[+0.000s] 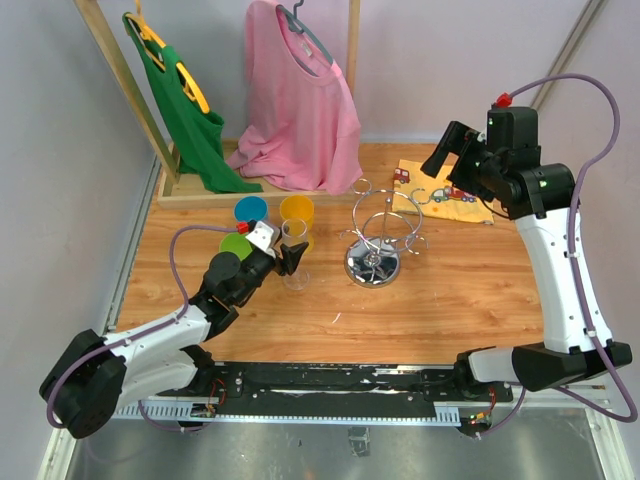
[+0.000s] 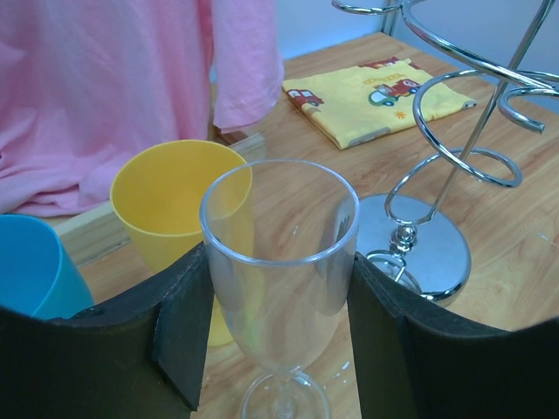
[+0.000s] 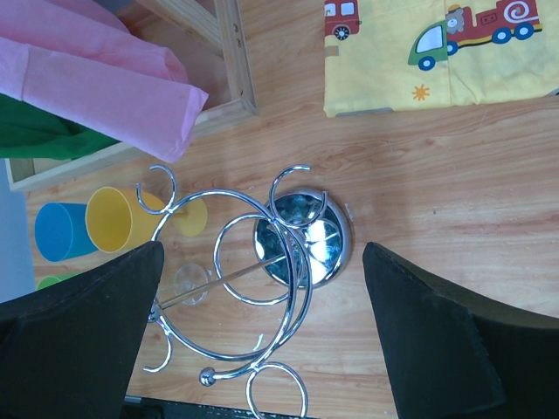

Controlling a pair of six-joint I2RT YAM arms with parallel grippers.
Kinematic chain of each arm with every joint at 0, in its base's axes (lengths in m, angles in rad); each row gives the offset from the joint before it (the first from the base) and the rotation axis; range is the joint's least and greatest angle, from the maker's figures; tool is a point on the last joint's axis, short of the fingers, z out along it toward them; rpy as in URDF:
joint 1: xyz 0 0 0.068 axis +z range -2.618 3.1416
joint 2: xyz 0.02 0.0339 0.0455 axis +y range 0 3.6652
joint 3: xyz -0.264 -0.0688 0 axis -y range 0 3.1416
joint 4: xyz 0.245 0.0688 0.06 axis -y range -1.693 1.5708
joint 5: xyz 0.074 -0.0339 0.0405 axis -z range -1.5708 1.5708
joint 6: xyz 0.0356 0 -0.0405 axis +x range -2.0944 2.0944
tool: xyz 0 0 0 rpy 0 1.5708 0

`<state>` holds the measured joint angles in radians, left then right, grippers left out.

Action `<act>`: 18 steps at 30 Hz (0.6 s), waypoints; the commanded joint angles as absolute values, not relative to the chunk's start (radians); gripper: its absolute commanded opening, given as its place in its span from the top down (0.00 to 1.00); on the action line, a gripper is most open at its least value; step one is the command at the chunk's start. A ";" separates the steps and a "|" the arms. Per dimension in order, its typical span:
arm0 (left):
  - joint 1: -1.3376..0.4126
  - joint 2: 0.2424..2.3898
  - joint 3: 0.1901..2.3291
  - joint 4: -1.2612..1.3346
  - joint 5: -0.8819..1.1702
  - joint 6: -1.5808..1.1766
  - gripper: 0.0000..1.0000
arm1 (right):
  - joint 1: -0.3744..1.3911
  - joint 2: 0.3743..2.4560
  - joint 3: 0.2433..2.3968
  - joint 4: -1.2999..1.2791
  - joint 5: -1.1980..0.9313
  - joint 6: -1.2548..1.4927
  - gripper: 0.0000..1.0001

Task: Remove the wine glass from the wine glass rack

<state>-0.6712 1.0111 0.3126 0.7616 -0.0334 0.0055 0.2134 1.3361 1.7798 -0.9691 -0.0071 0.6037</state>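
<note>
The clear wine glass [image 1: 295, 252] stands upright on the wooden table, left of the wine glass rack [image 1: 383, 222], clear of its arms. My left gripper [image 1: 284, 260] is shut on the glass bowl [image 2: 279, 253], one black pad on each side, and the foot rests on the wood. The silver rack [image 2: 437, 253] stands just right of the glass with empty loops. My right gripper [image 1: 446, 152] is open and empty, high above the rack's chrome base [image 3: 301, 236]; the glass [image 3: 190, 284] shows faintly below it.
A yellow cup [image 1: 297, 211], a blue cup [image 1: 250, 209] and a green cup [image 1: 234, 246] stand behind and left of the glass. A folded yellow cloth [image 1: 445, 190] lies at the back right. A pink shirt [image 1: 300, 100] and a green shirt [image 1: 185, 110] hang on a wooden frame behind.
</note>
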 commanded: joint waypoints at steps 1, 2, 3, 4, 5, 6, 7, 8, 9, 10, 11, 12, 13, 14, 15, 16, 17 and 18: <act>-0.680 1.010 0.328 0.819 -0.041 0.028 0.61 | 0.199 1.322 1.754 -0.966 0.000 0.601 0.02; -0.680 1.009 0.328 0.818 -0.039 0.032 0.57 | 0.198 1.320 1.751 -0.966 0.000 0.602 0.02; -0.680 1.007 0.331 0.814 -0.039 0.034 0.53 | 0.200 1.318 1.747 -0.966 0.001 0.601 0.02; -0.680 1.004 0.333 0.810 -0.039 0.035 0.49 | 0.198 1.317 1.745 -0.964 0.002 0.602 0.02; -0.680 1.003 0.335 0.805 -0.034 0.039 0.46 | 0.199 1.314 1.741 -0.963 0.004 0.602 0.02; -0.680 1.000 0.336 0.802 -0.031 0.042 0.44 | 0.199 1.312 1.738 -0.962 0.005 0.602 0.02; -0.680 0.998 0.337 0.799 -0.027 0.043 0.40 | 0.199 1.312 1.736 -0.962 0.006 0.602 0.02; -0.680 0.995 0.337 0.796 -0.024 0.044 0.37 | 0.199 1.310 1.733 -0.962 0.007 0.601 0.02; -0.680 0.994 0.337 0.792 -0.020 0.046 0.33 | 0.198 1.308 1.731 -0.961 0.008 0.602 0.02; -0.680 0.993 0.339 0.786 -0.018 0.045 0.30 | 0.198 1.306 1.729 -0.960 0.009 0.601 0.02; -0.680 0.993 0.339 0.780 -0.012 0.046 0.28 | 0.197 1.303 1.727 -0.960 0.011 0.600 0.02; -0.680 0.992 0.339 0.776 -0.008 0.044 0.26 | 0.197 1.302 1.726 -0.960 0.012 0.599 0.02; -0.680 0.991 0.339 0.772 -0.002 0.040 0.24 | 0.197 1.300 1.724 -0.961 0.013 0.599 0.02; -0.680 0.990 0.339 0.768 0.002 0.040 0.24 | 0.197 1.298 1.724 -0.961 0.014 0.599 0.02; -0.680 0.989 0.338 0.766 0.007 0.037 0.23 | 0.195 1.297 1.725 -0.961 0.015 0.599 0.02; -0.680 0.987 0.338 0.764 0.013 0.036 0.23 | 0.195 1.295 1.724 -0.962 0.015 0.598 0.02; -0.680 0.986 0.339 0.762 0.014 0.034 0.24 | 0.195 1.294 1.724 -0.962 0.016 0.598 0.02; -0.680 0.984 0.339 0.759 0.016 0.034 0.23 | 0.193 1.293 1.723 -0.962 0.015 0.597 0.02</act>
<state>-0.6716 1.0035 0.3141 0.7536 -0.0017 0.0296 0.2131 1.3182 1.7287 -0.9672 -0.0013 0.6029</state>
